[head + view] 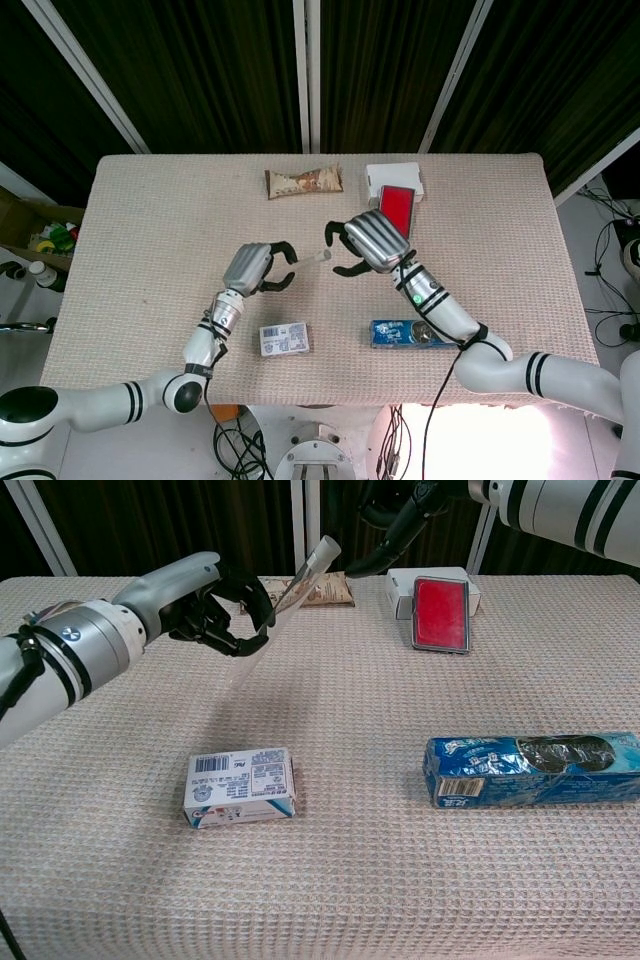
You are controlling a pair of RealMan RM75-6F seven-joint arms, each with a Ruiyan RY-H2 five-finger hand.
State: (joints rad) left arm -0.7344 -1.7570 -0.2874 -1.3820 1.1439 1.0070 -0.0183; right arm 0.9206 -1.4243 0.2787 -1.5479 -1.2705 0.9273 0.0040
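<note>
Clear plastic tube [285, 598], tilted, white-capped.

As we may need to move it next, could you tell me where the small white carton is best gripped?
Grip the small white carton across its two long sides, coming from above: it lies flat, with bare table all around it.

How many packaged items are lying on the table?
5: snack bar at the far edge, white box with the red case beside it, small carton near front, blue packet front right. None seems hidden.
</note>
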